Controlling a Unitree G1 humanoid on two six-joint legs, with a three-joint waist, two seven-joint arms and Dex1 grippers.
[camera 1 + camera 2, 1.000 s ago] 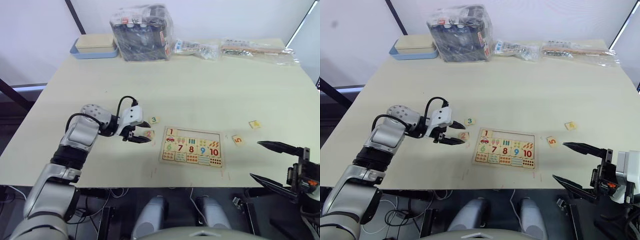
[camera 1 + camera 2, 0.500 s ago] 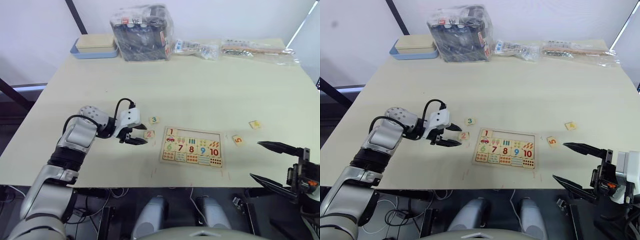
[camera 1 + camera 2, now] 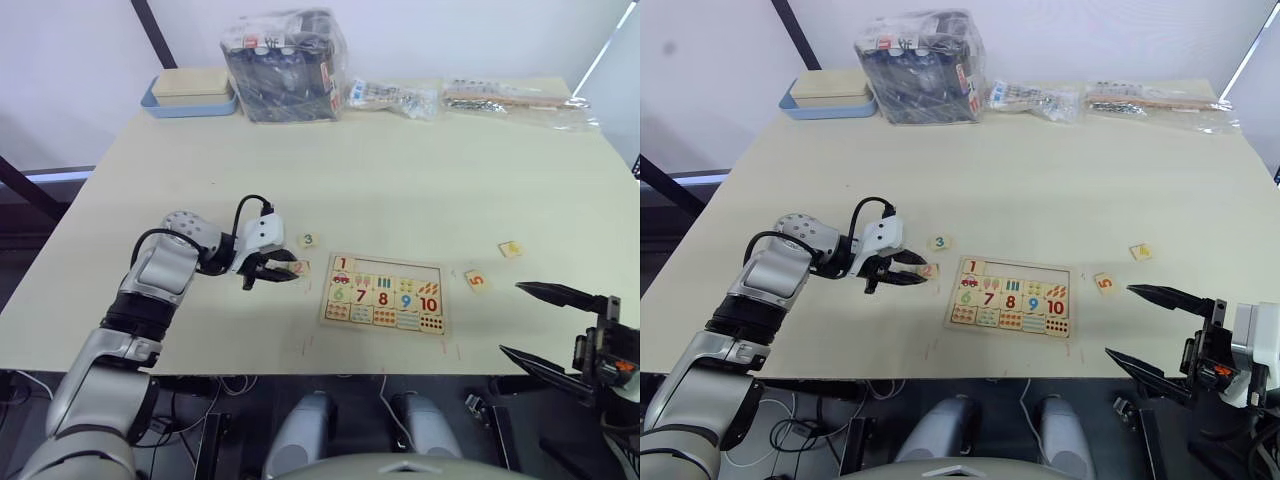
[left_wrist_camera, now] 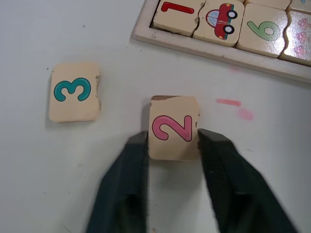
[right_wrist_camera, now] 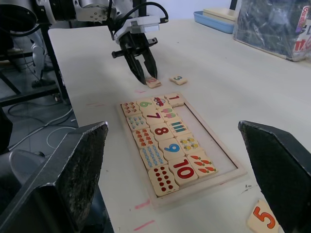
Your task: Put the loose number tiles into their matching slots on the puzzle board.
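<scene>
The puzzle board (image 3: 441, 270) lies near the table's front edge, with the 1 tile (image 4: 176, 8) seated in its top row. The other slots (image 3: 400, 271) of that row are bare wood. Just left of the board the red 2 tile (image 4: 174, 127) rests on the table. My left gripper (image 3: 283, 271) is shut on it, one finger against each side. The green 3 tile (image 3: 308, 240) lies a little farther back. To the right of the board are the 5 tile (image 3: 476, 280) and the 4 tile (image 3: 510, 248). My right gripper (image 3: 510, 318) hovers wide open off the front right edge.
A blue tray with a beige lid (image 3: 188, 92), a plastic-wrapped box (image 3: 285, 65) and two clear bags (image 3: 515, 100) line the table's far edge. Faint red marks (image 4: 228, 102) dot the table by the board.
My left gripper has moved down to the 2 tile and its fingers have narrowed onto the tile's sides. The right arm has not moved.
</scene>
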